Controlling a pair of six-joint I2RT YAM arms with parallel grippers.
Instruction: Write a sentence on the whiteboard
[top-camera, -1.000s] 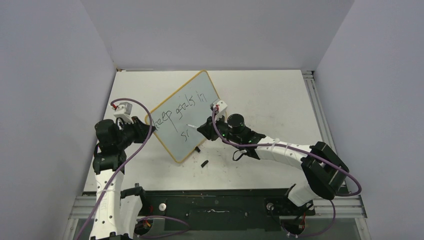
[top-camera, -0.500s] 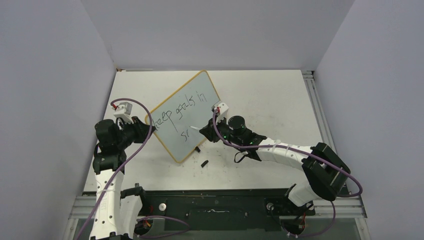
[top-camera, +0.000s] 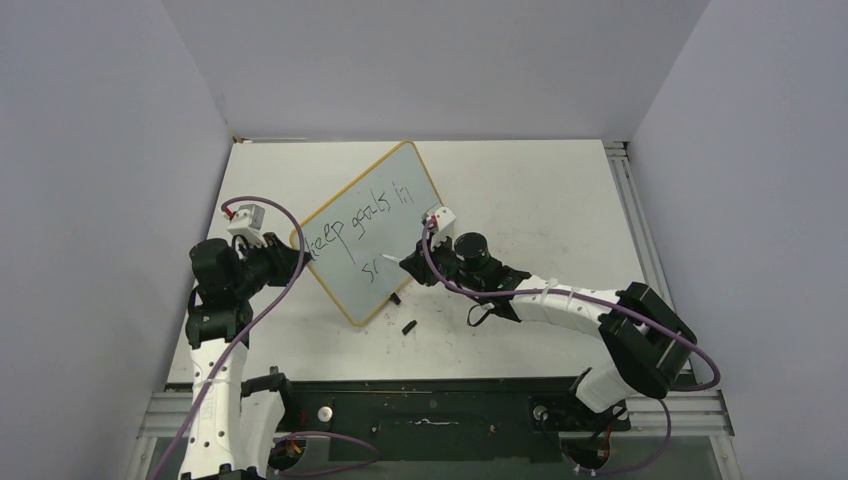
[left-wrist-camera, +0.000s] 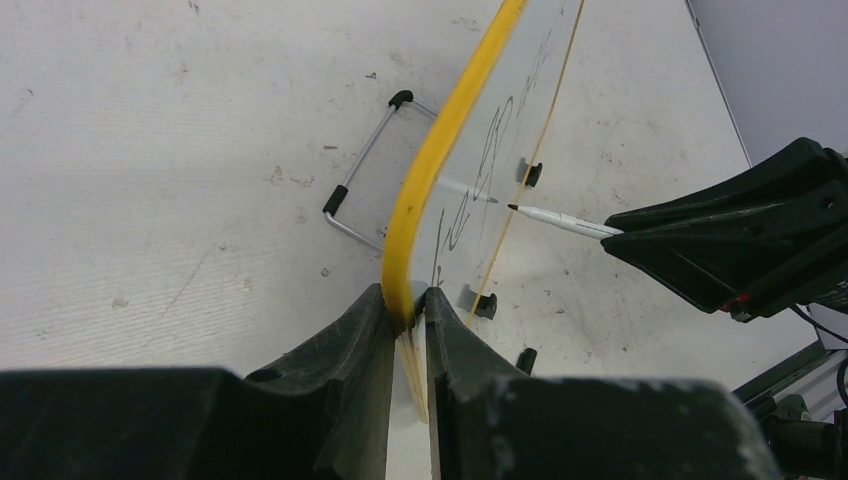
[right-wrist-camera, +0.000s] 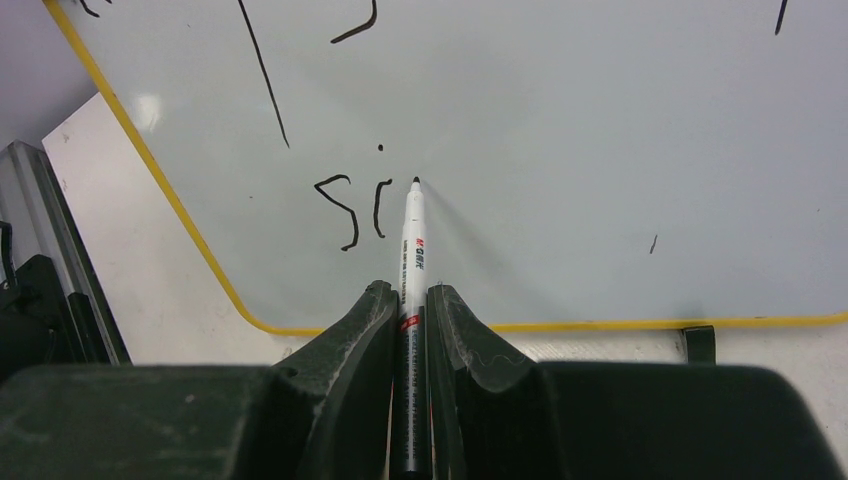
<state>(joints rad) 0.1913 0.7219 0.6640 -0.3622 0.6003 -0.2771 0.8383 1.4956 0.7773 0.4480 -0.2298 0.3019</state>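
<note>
Whiteboard (top-camera: 345, 285) pale grey, yellow rim, rounded corners; sits diagonally, left of centre on worktop (top-camera: 540, 200); sentence (top-camera: 362, 222) in black reads "keep goals in", then "si" on line 2; left claw (left-wrist-camera: 408, 310) clenched on rim; right claw (right-wrist-camera: 410, 300) grasping marker (right-wrist-camera: 411, 240), tip just beside "si"; worktop scuffed white; 3 plain grey walls (top-camera: 430, 60).

Plain pale grey walls (top-camera: 430, 60) are enclosing a scuffed white counter (top-camera: 540, 190) on three sides; a black rail (top-camera: 430, 400) is running along its near edge.
</note>
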